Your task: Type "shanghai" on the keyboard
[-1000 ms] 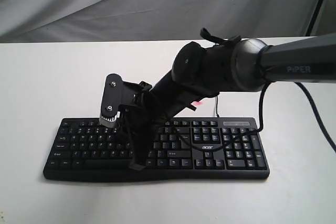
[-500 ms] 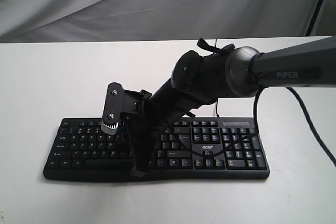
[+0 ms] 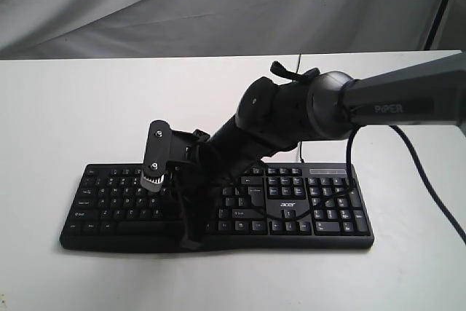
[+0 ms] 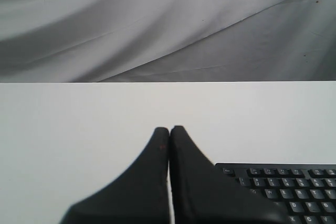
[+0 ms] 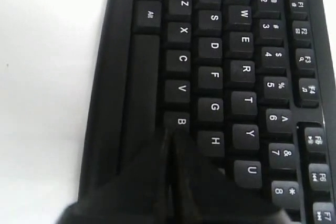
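The black keyboard [image 3: 320, 213] lies on the white table [image 3: 65, 114], near its front edge. My right gripper [image 3: 191, 242] reaches across from the right and stands low over the keyboard's front rows, left of the middle. In the right wrist view the right gripper [image 5: 172, 132] is shut, its tips at the B key [image 5: 181, 121], beside the H key [image 5: 215, 140]; whether they touch the keys is unclear. The left gripper [image 4: 169, 129] is shut and empty over bare table, with the keyboard's Esc corner [image 4: 286, 187] beside it. The exterior view does not show the left arm.
A grey cloth backdrop [image 3: 218, 5] hangs behind the table. The right arm's black cable [image 3: 429, 187] loops down over the table to the right of the keyboard. A dark stand [image 3: 439, 5] is at the far right corner.
The right arm has sunk and shifted slightly left, bringing its shut gripper lower over the keyboard's front rows.
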{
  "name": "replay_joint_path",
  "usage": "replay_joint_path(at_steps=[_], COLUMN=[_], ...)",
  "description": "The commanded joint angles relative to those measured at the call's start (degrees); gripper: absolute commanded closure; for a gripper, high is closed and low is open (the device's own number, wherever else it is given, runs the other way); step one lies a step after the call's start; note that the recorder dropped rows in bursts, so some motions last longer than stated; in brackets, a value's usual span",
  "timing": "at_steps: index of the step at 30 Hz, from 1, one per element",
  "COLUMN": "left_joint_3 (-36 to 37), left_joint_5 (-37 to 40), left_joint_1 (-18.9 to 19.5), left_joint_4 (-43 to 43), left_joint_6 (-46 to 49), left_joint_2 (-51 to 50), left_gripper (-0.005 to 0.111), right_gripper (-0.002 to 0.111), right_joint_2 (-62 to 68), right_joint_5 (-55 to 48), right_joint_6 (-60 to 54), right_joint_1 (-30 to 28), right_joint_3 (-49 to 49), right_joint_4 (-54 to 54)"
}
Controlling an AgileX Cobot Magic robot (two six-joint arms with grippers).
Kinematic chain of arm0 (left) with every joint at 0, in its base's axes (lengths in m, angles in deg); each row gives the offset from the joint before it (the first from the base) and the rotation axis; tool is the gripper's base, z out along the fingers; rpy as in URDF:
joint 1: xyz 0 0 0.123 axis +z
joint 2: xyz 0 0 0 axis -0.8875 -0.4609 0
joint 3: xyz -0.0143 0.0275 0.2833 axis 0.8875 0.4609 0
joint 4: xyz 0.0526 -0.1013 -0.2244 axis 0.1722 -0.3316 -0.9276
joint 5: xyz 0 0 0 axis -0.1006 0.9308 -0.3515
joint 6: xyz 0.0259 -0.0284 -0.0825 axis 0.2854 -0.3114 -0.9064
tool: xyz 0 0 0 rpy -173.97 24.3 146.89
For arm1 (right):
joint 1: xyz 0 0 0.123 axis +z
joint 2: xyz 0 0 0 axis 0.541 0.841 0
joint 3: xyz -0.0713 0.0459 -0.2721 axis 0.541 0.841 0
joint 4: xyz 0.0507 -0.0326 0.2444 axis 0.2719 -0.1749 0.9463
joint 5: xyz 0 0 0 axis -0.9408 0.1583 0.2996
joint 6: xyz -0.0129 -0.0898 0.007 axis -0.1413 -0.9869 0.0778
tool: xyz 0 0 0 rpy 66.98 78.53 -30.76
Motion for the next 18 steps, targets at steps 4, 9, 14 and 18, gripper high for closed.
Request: replay_joint_path(at_steps=[4, 9, 14, 18], left_joint_3=[0.03, 0.03, 0.03, 0.03], left_joint_5=[-0.14, -0.14, -0.14, -0.14], left_joint_1=[-0.23, -0.23, -0.23, -0.23], left_joint_4=[-0.23, -0.23, -0.23, -0.23], left_joint_6=[-0.07, -0.07, -0.07, -0.07], left_joint_2=[-0.18, -0.18, -0.18, -0.18], left_gripper=[0.106, 0.106, 0.106, 0.106], right_gripper=[0.108, 0.108, 0.108, 0.108], right_joint_2=[0.31, 0.29, 0.29, 0.29], right_joint_5=[0.96, 1.49, 1.51, 1.51], right_joint_6=[-0.41, -0.41, -0.62, -1.37], right_joint_1=[-0.06, -0.06, -0.06, -0.06], right_joint_3=[0.08, 0.08, 0.08, 0.08], right_joint_4=[0.83, 0.83, 0.83, 1.58])
